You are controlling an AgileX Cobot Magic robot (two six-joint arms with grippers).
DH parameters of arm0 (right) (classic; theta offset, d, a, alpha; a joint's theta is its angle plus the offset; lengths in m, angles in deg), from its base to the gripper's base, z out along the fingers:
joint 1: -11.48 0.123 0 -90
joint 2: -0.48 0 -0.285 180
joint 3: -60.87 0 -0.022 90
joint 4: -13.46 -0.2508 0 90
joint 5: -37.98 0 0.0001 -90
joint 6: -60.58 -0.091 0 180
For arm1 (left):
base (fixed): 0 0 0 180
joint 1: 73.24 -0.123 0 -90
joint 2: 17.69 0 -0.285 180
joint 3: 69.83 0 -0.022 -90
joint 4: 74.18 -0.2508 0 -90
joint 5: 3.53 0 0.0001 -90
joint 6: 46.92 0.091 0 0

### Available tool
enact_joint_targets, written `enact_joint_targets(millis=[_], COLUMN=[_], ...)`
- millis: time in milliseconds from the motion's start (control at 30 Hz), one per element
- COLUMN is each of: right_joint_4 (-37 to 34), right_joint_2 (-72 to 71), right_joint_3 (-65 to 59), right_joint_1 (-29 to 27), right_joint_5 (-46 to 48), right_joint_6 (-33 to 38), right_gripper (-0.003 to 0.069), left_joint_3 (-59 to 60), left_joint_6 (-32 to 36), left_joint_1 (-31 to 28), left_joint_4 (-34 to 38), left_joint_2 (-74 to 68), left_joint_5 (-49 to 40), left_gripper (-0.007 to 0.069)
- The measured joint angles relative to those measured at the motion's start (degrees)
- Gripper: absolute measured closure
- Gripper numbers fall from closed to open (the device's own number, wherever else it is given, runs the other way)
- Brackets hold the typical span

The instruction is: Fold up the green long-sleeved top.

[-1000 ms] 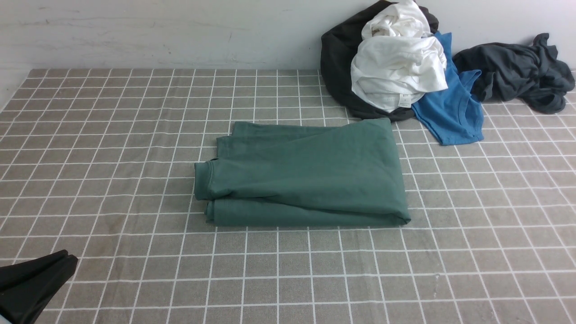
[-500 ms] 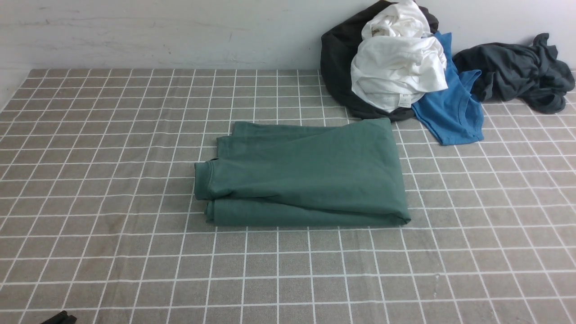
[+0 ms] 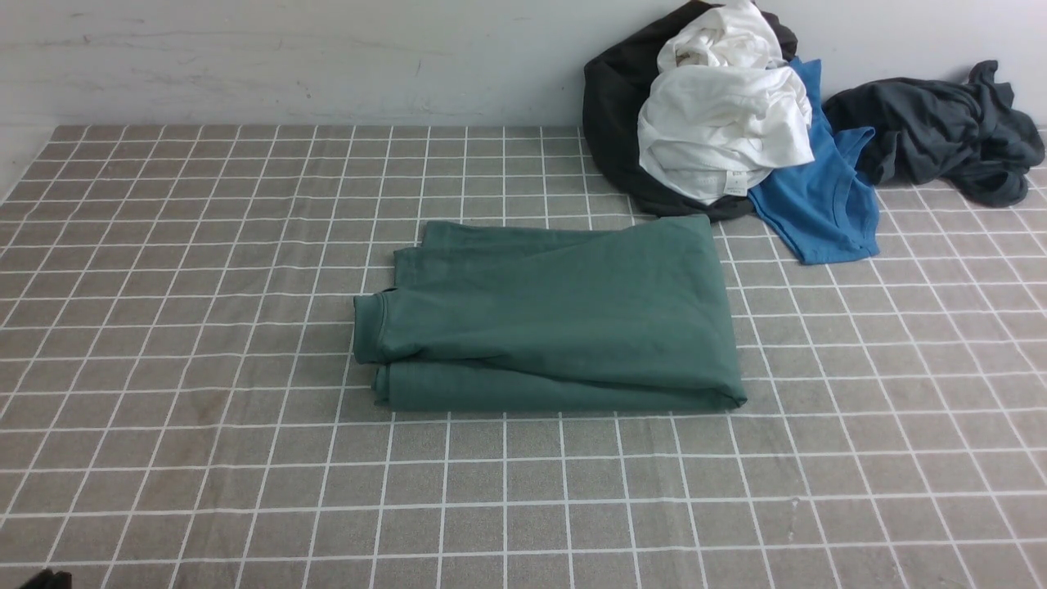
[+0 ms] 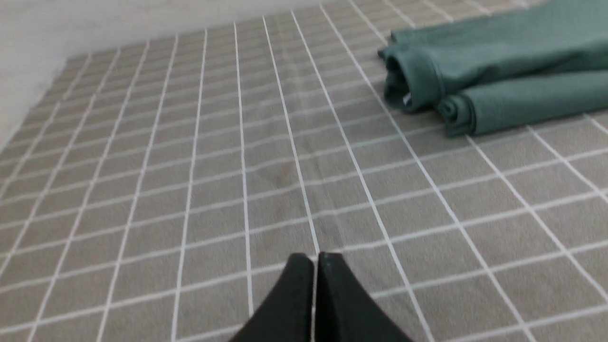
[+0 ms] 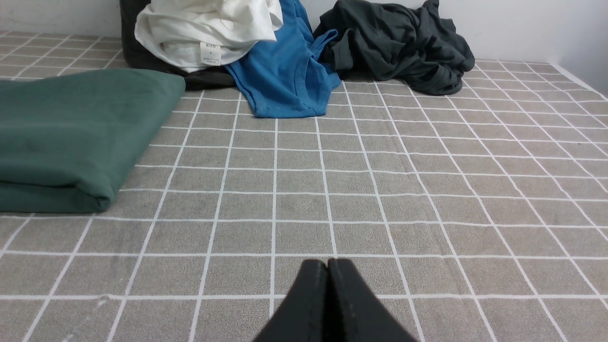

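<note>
The green long-sleeved top [image 3: 556, 319] lies folded into a compact rectangle in the middle of the checked table cloth, a cuffed sleeve end at its left side. It also shows in the left wrist view [image 4: 494, 80] and the right wrist view [image 5: 76, 133]. My left gripper [image 4: 316, 257] is shut and empty, above bare cloth well short of the top; only its tip shows at the bottom left corner of the front view [image 3: 45, 579]. My right gripper [image 5: 327, 261] is shut and empty above bare cloth to the right of the top; it is out of the front view.
A pile of a black garment [image 3: 613, 106], a white garment [image 3: 720, 123] and a bright blue t-shirt [image 3: 826, 204] sits at the back right against the wall. A dark grey garment [image 3: 941, 127] lies further right. The table's right edge shows in the right wrist view.
My left gripper has drawn back toward the bottom left corner of the front view, almost out of sight. The green top has not moved.
</note>
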Motion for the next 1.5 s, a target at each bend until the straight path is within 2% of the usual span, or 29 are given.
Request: enact_joint_targets(millis=[367,1500], right_joint_4=[0.0,0.0], right_joint_2=[0.0,0.0], right_joint_3=[0.0,0.0], right_joint_1=[0.0,0.0], right_joint_5=[0.0,0.0], right_joint_6=[0.0,0.6], right_gripper=[0.0673,0.0673], left_joint_3=[-0.1,-0.1], left_joint_6=[0.2,0.2], left_joint_1=[0.0,0.0], left_joint_4=[3.8,3.9], left_joint_2=[0.0,0.0], left_joint_5=[-0.4,-0.2], left_gripper=[0.0629,0.0629])
